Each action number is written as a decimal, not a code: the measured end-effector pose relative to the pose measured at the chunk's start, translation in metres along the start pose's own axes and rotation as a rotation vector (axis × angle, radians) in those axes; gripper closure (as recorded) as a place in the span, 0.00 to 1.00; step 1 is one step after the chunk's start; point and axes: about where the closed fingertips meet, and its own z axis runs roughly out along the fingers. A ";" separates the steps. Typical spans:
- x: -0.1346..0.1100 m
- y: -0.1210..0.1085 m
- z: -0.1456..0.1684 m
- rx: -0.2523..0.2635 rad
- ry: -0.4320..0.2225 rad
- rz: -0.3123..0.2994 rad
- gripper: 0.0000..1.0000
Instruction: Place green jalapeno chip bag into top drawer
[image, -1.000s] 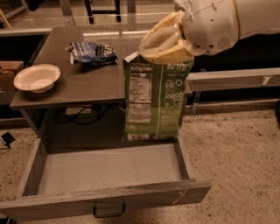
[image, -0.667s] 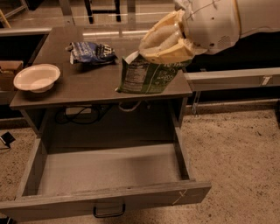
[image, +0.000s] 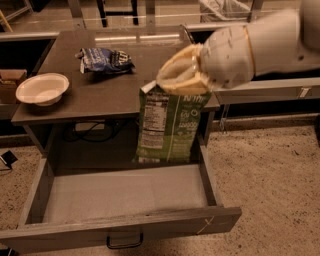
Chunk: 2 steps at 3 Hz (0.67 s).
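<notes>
Nearest the camera, the wide shallow grey wooden top drawer (image: 125, 195) stands pulled fully out, its small black metal handle (image: 124, 243) on the front panel and nothing lying on its bare floor. Over the drawer's rear right part hangs the light green glossy jalapeno chip bag (image: 169, 125), upright with its white nutrition panel facing out; whether its lower edge touches the drawer floor cannot be told. The cream-coloured two-finger gripper (image: 182, 76) is clamped on the bag's crumpled top, at the front edge of the dark brown table (image: 100, 102). A moment ago the bag was swung up and tilted against that edge; now it has dropped to hang straight, and the gripper sits lower. This looks like the lowering step, with release not yet done. Farther back lie a white bowl (image: 42, 89) and a dark blue chip bag (image: 105, 60).
</notes>
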 end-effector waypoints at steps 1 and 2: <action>0.067 0.023 0.044 0.043 -0.014 0.075 1.00; 0.122 0.052 0.091 0.040 -0.009 0.149 1.00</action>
